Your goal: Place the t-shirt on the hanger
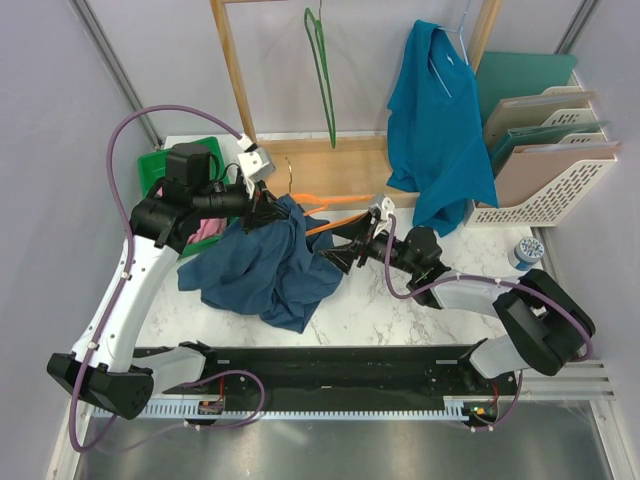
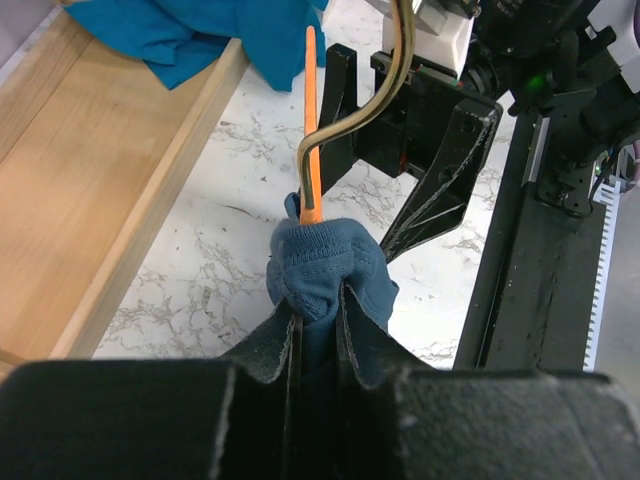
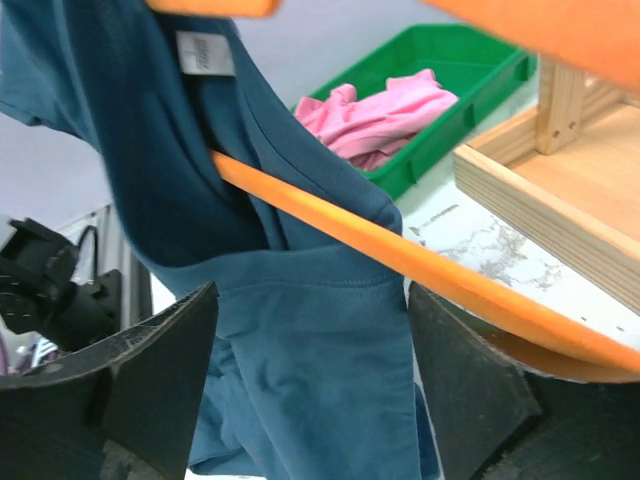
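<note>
1. Table: white marbled top, grey walls around.
2. T-shirt: heaped on table, collar pinched by left gripper.
3. Hanger: enters collar.
4. Right gripper: fingers spread, hanger arm crossing between.

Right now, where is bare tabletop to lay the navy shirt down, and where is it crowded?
Best patch: bare marble table bordered by the navy shirt, the right arm and the black rail. A smaller strip lies between that arm and the file rack. Crowded: back left around the green bin, and mid-table around the orange hanger.
</note>
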Controlling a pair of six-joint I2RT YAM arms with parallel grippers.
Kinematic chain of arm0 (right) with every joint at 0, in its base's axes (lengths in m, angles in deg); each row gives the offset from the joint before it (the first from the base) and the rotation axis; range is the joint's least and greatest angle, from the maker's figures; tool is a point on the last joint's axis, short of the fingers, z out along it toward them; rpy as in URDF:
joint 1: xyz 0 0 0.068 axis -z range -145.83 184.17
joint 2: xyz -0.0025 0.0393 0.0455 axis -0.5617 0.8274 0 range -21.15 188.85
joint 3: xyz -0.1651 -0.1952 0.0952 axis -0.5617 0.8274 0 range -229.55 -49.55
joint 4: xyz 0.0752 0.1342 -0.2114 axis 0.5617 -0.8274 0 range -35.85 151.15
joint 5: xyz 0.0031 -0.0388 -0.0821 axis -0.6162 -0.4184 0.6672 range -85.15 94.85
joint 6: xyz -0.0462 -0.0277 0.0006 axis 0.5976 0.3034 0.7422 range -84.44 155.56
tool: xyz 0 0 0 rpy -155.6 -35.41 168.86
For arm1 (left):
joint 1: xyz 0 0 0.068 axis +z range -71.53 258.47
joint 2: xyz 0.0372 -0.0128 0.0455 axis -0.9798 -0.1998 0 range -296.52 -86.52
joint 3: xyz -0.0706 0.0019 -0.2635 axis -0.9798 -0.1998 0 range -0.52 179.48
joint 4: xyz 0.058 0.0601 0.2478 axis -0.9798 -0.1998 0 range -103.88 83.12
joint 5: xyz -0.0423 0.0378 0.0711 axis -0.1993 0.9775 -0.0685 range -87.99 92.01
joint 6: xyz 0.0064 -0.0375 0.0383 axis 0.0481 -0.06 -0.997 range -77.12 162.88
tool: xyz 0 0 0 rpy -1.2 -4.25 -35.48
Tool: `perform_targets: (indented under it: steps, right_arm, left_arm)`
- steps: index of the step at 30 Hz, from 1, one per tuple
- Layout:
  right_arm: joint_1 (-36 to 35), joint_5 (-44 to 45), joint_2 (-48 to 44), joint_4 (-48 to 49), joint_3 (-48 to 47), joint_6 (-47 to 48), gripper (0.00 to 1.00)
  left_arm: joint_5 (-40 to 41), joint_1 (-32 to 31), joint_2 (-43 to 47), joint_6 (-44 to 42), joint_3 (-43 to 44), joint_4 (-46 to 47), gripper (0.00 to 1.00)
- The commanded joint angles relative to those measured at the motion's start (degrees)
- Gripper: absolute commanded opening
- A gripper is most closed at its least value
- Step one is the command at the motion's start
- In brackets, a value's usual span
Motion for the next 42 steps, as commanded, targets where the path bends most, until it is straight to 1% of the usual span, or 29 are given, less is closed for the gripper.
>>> perform_targets:
  steps: [1, 6, 9, 13, 16, 18, 19, 20, 24, 25, 26, 28, 29, 31, 34, 35, 36, 37, 38, 39, 41, 42]
  right_arm:
    - [-0.2, 4.6, 0.7, 1.5, -0.4, 3.3, 0.85]
    - [-0.2, 4.8, 0.0, 7.6, 3.4, 1.4, 0.91]
    - [-0.2, 3.7, 0.1, 10.6, 5.1, 1.5, 0.93]
    - [-0.5, 1.9, 1.4, 15.5, 4.7, 2.5, 0.93]
    - [-0.9, 2.5, 2.9, 16.6, 3.5, 3.5, 0.93]
    - [-1.5, 2.5, 4.1, 17.5, 2.7, 4.2, 0.92]
    - [-1.5, 2.5, 4.3, 17.3, 2.6, 4.4, 0.9]
    - [-1.5, 2.6, 4.7, 16.9, 2.2, 4.2, 0.84]
    - [-1.6, 3.2, 5.1, 15.4, 1.9, 4.8, 0.8]
    - [-1.5, 3.2, 5.2, 16.1, 2.1, 4.8, 0.75]
    - [-1.5, 2.8, 5.0, 16.7, 2.2, 4.7, 0.65]
    - [-1.6, 2.1, 5.1, 16.9, 1.9, 4.5, 0.52]
    - [-1.5, 1.8, 4.9, 16.8, 1.9, 4.5, 0.33]
    - [-1.5, 1.7, 4.1, 16.7, 2.5, 4.5, 0.0]
    - [-0.2, 1.0, 1.2, 13.3, 3.3, 4.0, 0.0]
    - [1.6, 0.6, 0.1, 11.9, 3.4, 4.0, 0.0]
    - [2.6, 0.1, -1.0, 8.5, 4.1, 4.3, 0.0]
    - [3.5, 0.0, -3.5, 6.2, 4.4, 5.6, 0.0]
    - [4.6, 0.0, -4.9, 3.6, 4.7, 6.3, 0.0]
    - [6.8, -0.5, -6.0, -0.3, 5.4, 6.9, 0.0]
    - [9.7, -0.9, -9.2, -3.5, 6.0, 8.9, 0.0]
    - [10.6, -1.1, -10.2, -7.3, 5.9, 9.5, 0.0]
  left_arm:
    - [-2.5, 0.2, 1.9, 3.6, 3.0, 2.9, 0.02]
    - [-2.9, 0.3, 2.1, 4.6, 3.3, 2.9, 0.02]
    - [-3.9, 0.2, 1.7, 4.9, 3.9, 3.1, 0.02]
    - [-5.4, 0.3, 1.4, 5.2, 3.7, 3.0, 0.02]
    - [-6.1, 0.3, 1.3, 5.6, 3.7, 3.0, 0.02]
    - [-6.4, 0.3, 1.1, 6.0, 3.8, 3.1, 0.02]
    - [-6.4, 0.3, 1.0, 6.3, 3.9, 3.1, 0.02]
    - [-6.2, 0.2, 1.0, 6.4, 3.9, 3.1, 0.02]
    - [-6.8, 0.3, 1.1, 6.8, 4.5, 3.1, 0.02]
    - [-6.8, 0.3, 1.1, 6.9, 4.4, 3.0, 0.02]
    - [-6.7, 0.3, 1.5, 6.9, 4.0, 3.0, 0.02]
    - [-6.1, 0.3, 1.8, 6.5, 3.6, 2.9, 0.02]
    - [-6.0, 0.4, 1.8, 6.4, 3.5, 2.9, 0.02]
    - [-4.4, 0.5, 1.9, 6.6, 3.5, 2.9, 0.02]
    - [-1.6, 1.7, 1.7, 4.9, 3.0, 2.6, 0.02]
    - [-0.9, 2.3, 1.7, 3.8, 3.3, 1.5, 0.02]
    - [-0.9, 3.5, 1.3, 1.3, 3.8, 0.6, 0.02]
    - [-1.9, 6.2, 0.9, 0.3, 4.2, -0.1, 0.02]
    - [-3.1, 7.6, 0.7, -1.0, 5.3, -0.9, 0.02]
    - [-3.7, 8.5, 0.3, -5.5, 6.0, -4.4, 0.02]
    - [-4.3, 9.8, 0.4, -10.3, 6.4, -7.5, 0.02]
    - [-4.6, 10.0, 0.8, -16.1, 6.3, -10.7, 0.02]
